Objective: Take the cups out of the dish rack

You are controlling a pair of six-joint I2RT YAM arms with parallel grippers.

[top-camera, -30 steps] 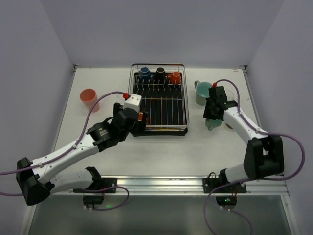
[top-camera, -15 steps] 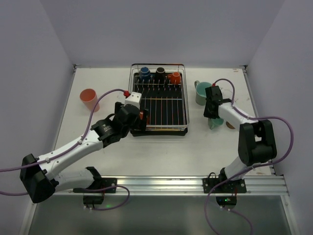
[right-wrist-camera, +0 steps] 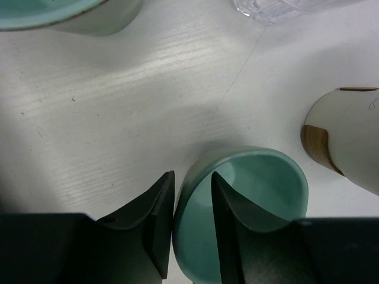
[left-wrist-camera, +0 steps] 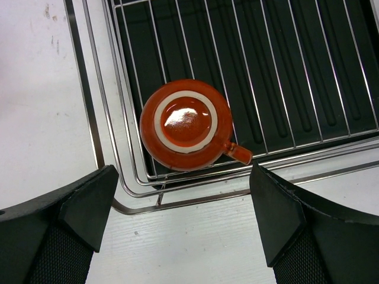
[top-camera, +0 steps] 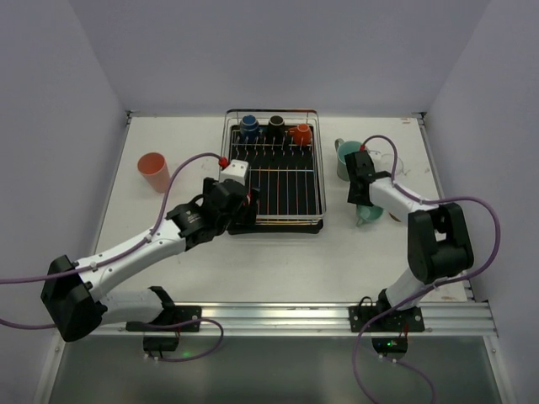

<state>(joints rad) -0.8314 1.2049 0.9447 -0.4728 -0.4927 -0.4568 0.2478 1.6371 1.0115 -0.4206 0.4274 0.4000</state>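
Note:
The dish rack [top-camera: 295, 181] [left-wrist-camera: 284, 71] stands at the table's middle. A blue cup [top-camera: 249, 126], a black cup [top-camera: 276, 124] and an orange cup [top-camera: 300, 133] sit along its far end. A red cup [left-wrist-camera: 185, 124] lies upside down in its near-left corner. My left gripper [top-camera: 242, 202] [left-wrist-camera: 183, 225] hovers wide open just short of that cup. My right gripper [top-camera: 364, 200] [right-wrist-camera: 192, 219] straddles the rim of a small teal cup [top-camera: 369, 215] [right-wrist-camera: 266, 177] standing on the table. One finger is outside and one inside, the jaws loosened.
A salmon-pink cup [top-camera: 153, 170] stands on the table at the left. Right of the rack are a larger teal mug [top-camera: 348, 158] [right-wrist-camera: 71, 15], a clear cup [top-camera: 387, 162] [right-wrist-camera: 284, 6] and a white-and-brown cup [right-wrist-camera: 349, 136], all close to my right gripper.
My right gripper's jaws have parted on the teal cup's rim, and the cup now rests on the table. My left arm has reached farther toward the rack's near-left corner.

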